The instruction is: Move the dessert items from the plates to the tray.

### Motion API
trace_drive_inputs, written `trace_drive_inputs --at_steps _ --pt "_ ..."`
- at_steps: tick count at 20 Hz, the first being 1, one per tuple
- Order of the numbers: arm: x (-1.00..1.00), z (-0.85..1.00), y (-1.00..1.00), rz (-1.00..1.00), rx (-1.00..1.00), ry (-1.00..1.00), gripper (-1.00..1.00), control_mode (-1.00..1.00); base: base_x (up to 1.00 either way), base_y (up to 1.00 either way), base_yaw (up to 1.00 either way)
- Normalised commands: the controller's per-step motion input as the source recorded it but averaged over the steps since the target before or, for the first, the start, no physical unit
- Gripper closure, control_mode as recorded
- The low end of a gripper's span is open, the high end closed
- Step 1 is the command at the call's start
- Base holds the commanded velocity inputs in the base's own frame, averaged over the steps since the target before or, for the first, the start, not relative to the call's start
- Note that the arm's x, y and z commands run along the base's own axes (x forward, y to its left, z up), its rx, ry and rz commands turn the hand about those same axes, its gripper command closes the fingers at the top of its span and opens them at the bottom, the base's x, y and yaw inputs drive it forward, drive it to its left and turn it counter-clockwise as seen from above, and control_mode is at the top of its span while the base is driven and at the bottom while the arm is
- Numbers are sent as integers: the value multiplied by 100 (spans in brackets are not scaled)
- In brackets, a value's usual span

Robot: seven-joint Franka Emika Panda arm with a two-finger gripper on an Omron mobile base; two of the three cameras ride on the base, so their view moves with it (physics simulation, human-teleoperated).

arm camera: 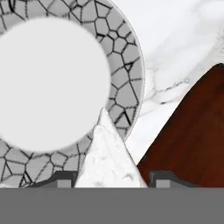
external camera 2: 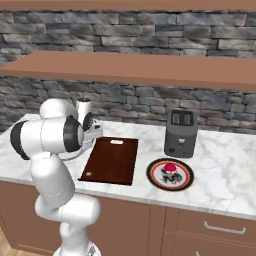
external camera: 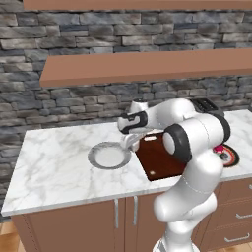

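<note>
On the marble counter (external camera: 59, 162), under a stone wall (external camera: 74, 34) and a brown shelf (external camera: 147, 66), my white arm (external camera: 197, 147) bends low over the work. The tray (external camera 2: 112, 160), a dark wooden board with a white slot at its far end, lies flat between the two plates. Behind the right-hand plate stands a dark toaster (external camera 2: 180, 132). The grey plate (external camera: 109, 156), crackle-rimmed with a bare white centre, sits just left of the tray. The patterned plate (external camera 2: 170, 174) sits right of the tray, and the cupcake (external camera 2: 170, 168) rests in its middle. My gripper (arm camera: 111, 178) hangs above the grey plate's rim, on the side towards the tray, its fingers (arm camera: 164, 178) drawn in on either side of the cake wedge (arm camera: 109, 159). The wedge's white tip points out over the rim in the hand view, so I hold it between the jaws.
</note>
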Motion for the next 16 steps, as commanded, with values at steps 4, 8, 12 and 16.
trace_drive_inputs --at_steps 4,8,12,16 --pt "-14 -22 -100 -18 0 11 100 -100 0 0 0" --pt "-3 -21 -61 -8 0 3 100 -100 0 0 0" --pt "1 -43 -3 0 0 2 100 -100 0 0 0" --pt "0 -54 -2 0 0 0 100 -100 0 0 0"
